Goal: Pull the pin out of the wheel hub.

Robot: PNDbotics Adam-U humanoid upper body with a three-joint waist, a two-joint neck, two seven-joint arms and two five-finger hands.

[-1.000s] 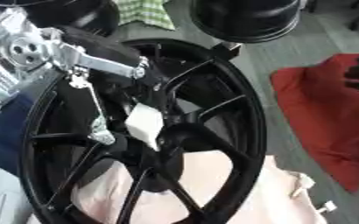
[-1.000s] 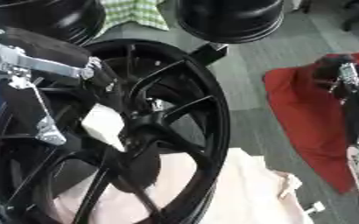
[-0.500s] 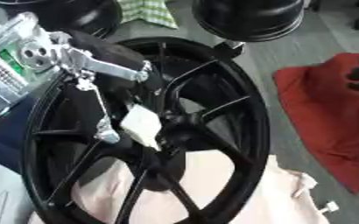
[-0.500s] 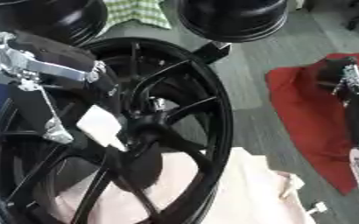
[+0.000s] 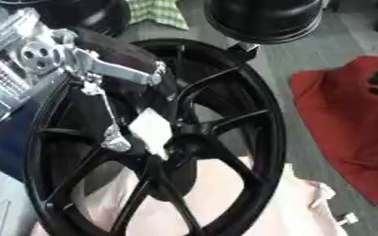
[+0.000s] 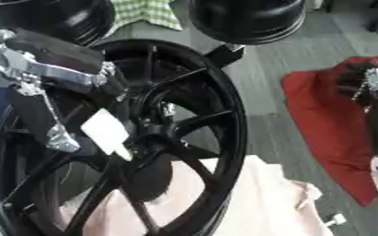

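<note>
A black multi-spoke wheel [image 5: 249,115] is seen lying at the centre of the work area, partly on a pale pink cloth [image 5: 249,207], with the robot's left hand [image 5: 136,99] brought in from the upper left over the spokes. A white, thick, block-like piece [image 5: 150,131] with a narrow stem is shown at the hand's fingertips, just beside the wheel hub [image 5: 188,143]. The fingers appear to be bent down around this piece, though whether it is pinched cannot be told for certain. The pin itself cannot be clearly made out; a small pale metallic stub [image 6: 168,110] is glimpsed among the spokes just above the hub in the right eye view, and the white piece may be attached to the pin.

For the step in hand, a straight pull along the pin's own line is judged best, with the fingers closed on the part nearest the hub so that nothing is bent or snagged on a spoke. A sideways tug is likely to jam the pin or shift the wheel on the cloth.

The right hand [image 6: 362,80] is seen idle at the right edge above a red cloth [image 5: 345,129]; its finger state cannot be told.
</note>
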